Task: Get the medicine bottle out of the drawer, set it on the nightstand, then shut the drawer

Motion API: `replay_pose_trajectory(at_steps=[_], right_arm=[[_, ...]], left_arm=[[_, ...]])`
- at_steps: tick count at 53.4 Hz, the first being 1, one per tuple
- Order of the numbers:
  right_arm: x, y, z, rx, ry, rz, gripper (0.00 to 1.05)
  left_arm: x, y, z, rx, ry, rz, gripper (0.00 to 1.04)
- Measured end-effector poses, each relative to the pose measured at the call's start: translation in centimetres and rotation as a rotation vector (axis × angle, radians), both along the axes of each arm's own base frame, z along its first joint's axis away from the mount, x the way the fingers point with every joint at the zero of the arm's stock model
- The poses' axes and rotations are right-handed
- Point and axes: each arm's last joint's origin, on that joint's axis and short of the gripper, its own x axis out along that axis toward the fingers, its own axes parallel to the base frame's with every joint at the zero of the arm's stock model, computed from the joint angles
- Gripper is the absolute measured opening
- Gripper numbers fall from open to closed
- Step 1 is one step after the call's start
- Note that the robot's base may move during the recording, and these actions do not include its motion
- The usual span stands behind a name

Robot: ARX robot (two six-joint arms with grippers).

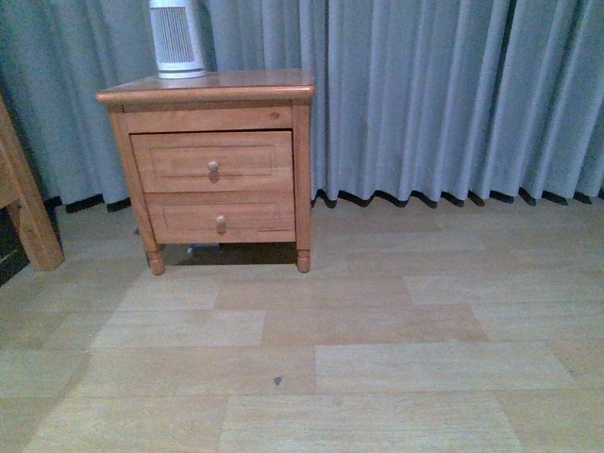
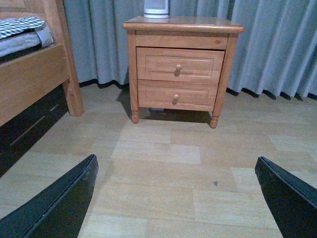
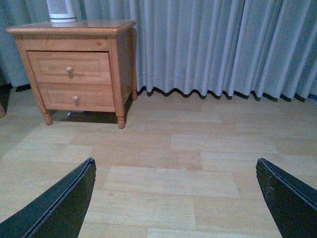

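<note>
We are holding the left gripper (image 2: 176, 157) and right gripper (image 3: 176, 159) wide apart and empty, far from the nightstand (image 1: 208, 90). The drawer (image 1: 175, 160) is sitting shut, long axis along the front edge, knob (image 1: 213, 167) facing us. We should be pulling it squarely. The bottle is hiding, presumably inside.
</note>
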Motion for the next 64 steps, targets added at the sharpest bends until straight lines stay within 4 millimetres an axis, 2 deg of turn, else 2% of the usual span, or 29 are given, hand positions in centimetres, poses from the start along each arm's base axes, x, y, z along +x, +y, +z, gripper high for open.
replay_pose_trajectory(at_steps=[64], right_arm=[[0.00,0.00,0.00,0.000,0.000,0.000,0.98]], left_arm=[[0.00,0.00,0.00,0.000,0.000,0.000,0.98]])
